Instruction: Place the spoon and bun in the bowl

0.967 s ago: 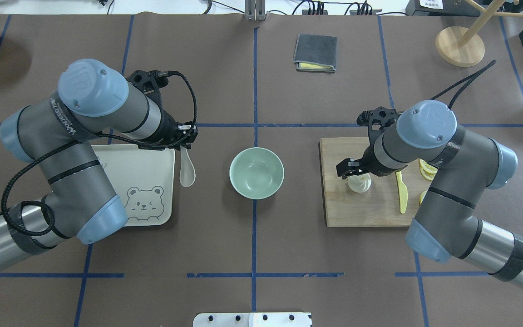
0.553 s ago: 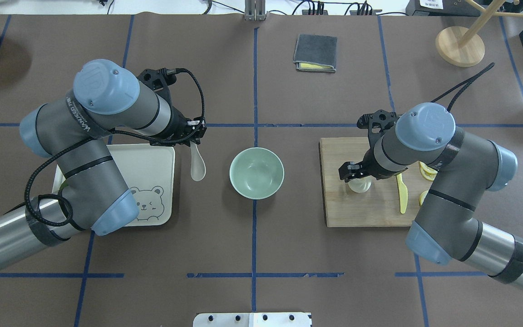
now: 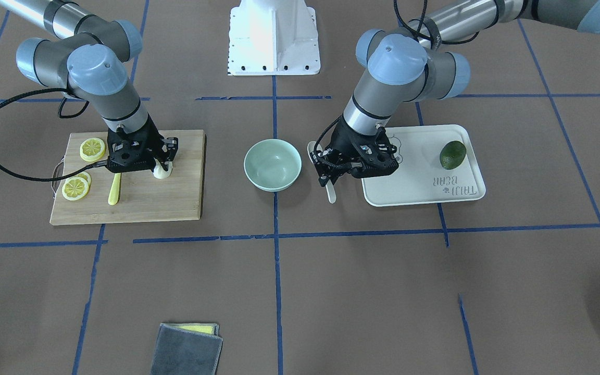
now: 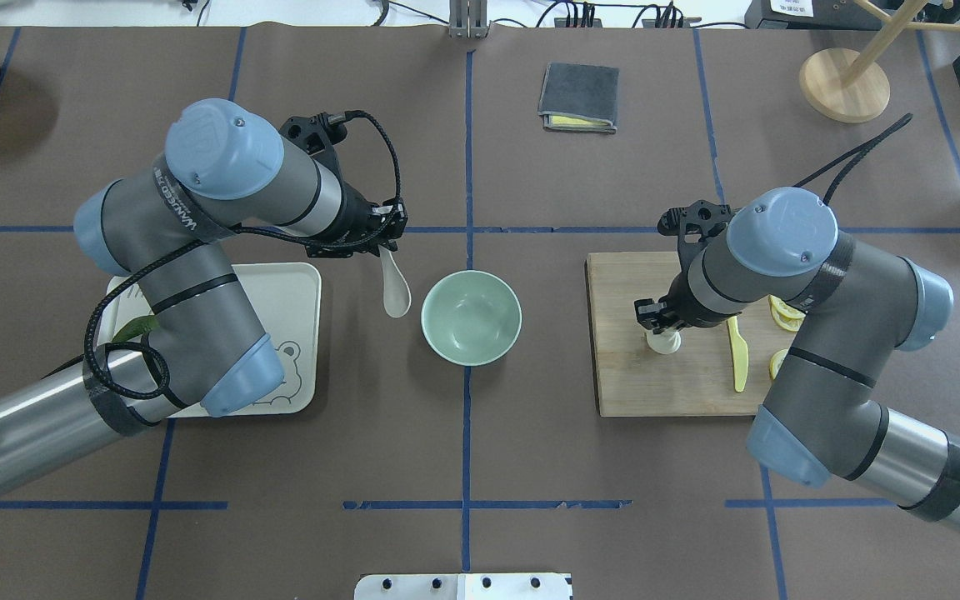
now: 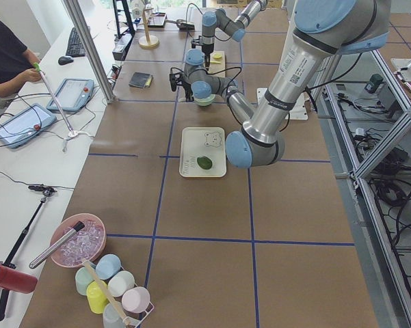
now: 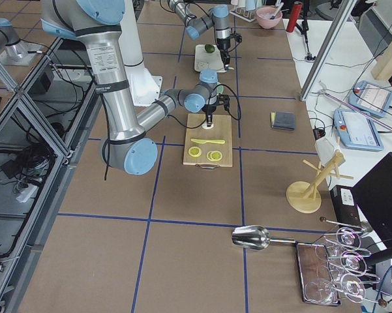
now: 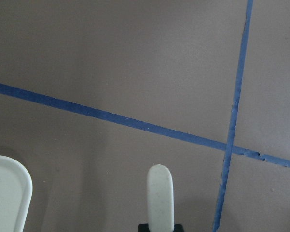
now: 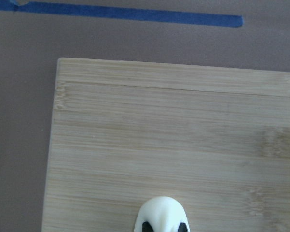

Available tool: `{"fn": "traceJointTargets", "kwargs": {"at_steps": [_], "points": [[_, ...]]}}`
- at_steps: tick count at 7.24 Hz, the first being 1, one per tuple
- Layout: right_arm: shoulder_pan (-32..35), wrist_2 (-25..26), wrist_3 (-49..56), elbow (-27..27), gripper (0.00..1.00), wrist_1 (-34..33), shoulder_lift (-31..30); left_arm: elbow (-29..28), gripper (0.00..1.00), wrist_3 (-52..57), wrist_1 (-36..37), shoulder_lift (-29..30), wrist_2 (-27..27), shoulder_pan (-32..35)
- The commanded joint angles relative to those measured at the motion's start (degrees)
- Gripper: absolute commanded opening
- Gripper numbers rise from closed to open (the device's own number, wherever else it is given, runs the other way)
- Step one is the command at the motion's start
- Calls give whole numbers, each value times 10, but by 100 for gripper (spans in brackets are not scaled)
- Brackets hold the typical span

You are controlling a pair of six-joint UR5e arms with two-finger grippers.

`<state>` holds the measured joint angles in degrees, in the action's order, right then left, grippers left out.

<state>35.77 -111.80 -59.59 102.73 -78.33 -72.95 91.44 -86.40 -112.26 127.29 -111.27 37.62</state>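
Now, front-facing view: left end effector (image 3: 327, 172) is clamped on the spoon (image 3: 332, 194), right of centre, just beside the bowl (image 3: 272, 165) but not over it. The right end effector (image 3: 160, 167) is down on the bun (image 3: 163, 174), left of centre, at the cutting board (image 3: 175, 203).
Overhead view: spoon hangs by its flat handle, with the scoop end just left of the bowl's rim and apart from it. The bun is right of centre under the closed-in fingers. The bowl sits empty mid-bench (image 4: 530, 433).
Side views: both arms are too small to judge either grip.
Left wrist view: handle tip pokes up from the bottom edge, over bare bench; the bowl is out of frame.
Right wrist view: two dark pads (image 8: 145, 226) pinch the bun at the bottom edge. Whether it has left the board, I cannot tell.
Spoon handling: probably light, stiff, slick plastic, so the flat handle is the sensible hold.
Bun handling: likely soft and easily dented, so a gentle pinch across its sides suits it.
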Motion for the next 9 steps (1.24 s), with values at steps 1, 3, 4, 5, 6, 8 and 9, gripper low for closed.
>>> {"fn": "traceJointTargets", "kwargs": {"at_steps": [1, 3, 4, 5, 6, 8, 9], "points": [[1, 0, 0, 23, 0, -22, 1, -51, 0, -40, -39, 40, 0, -8], [0, -4, 1, 74, 0, -96, 10, -60, 0, -54, -72, 41, 0, -23], [4, -5, 1, 77, 0, -98, 11, -61, 0, -54, -83, 42, 0, -24], [7, -5, 1, 76, 0, -98, 11, -61, 0, -54, -87, 40, 0, -34], [10, -5, 1, 76, 0, -98, 13, -60, 2, -54, -88, 42, 0, -38], [11, -4, 1, 75, 0, -99, 22, -58, 100, -50, -104, 37, 1, -38], [11, -4, 1, 73, 0, -99, 29, -52, 100, -50, -102, 36, 1, -37]]}}
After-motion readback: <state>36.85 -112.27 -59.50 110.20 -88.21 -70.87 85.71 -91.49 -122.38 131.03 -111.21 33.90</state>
